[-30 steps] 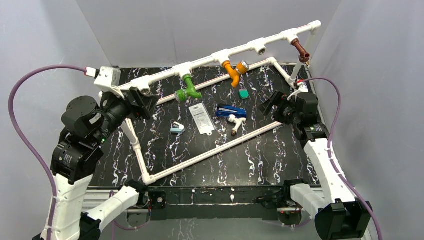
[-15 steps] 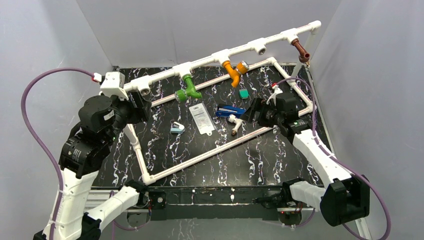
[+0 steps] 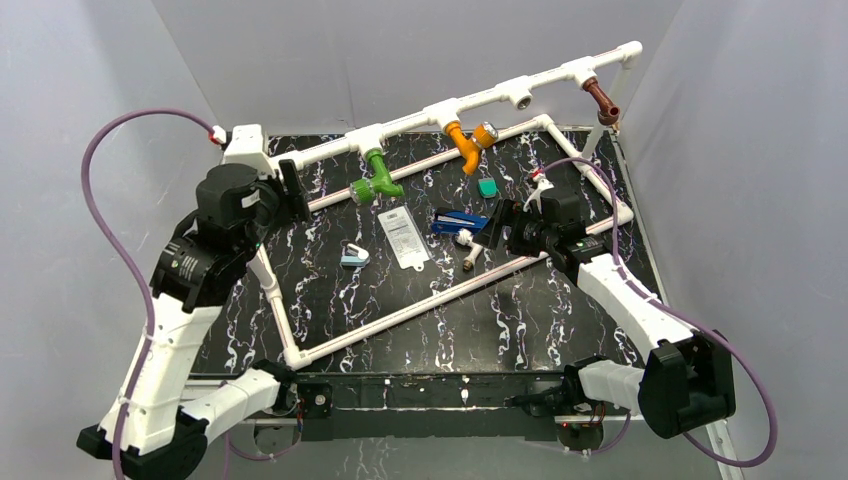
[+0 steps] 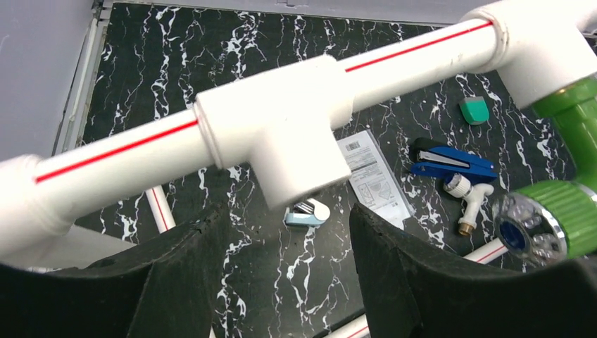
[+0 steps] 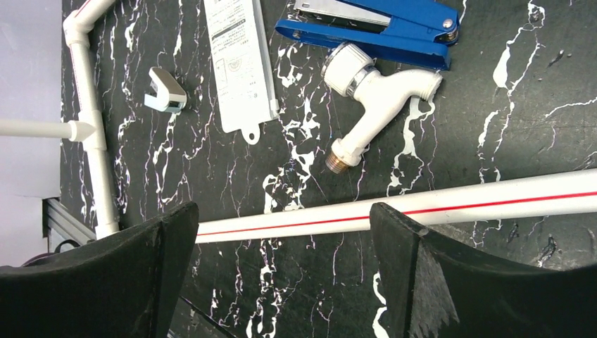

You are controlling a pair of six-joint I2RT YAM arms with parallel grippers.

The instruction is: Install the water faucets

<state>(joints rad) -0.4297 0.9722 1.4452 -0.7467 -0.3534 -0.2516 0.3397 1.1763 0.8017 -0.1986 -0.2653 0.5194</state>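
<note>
White tee (image 4: 281,134) far left: L hand (image 4: 287,211) sits at it, jaws part open, gripping nothing. Green faucet (image 3: 380,180) & orange faucet (image 3: 465,148) sit on pipe frame (image 3: 482,98). White faucet (image 5: 380,105) lies on tabletop (image 5: 493,127) by blue tool (image 5: 373,28); centre jaws on its body, not knob, b4 closing. R hand (image 5: 283,208) hovers above, wide open, empty.

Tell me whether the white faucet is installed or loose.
Loose. The white faucet lies on its side on the table, threaded end free, next to the blue tool and apart from the pipe.
</note>
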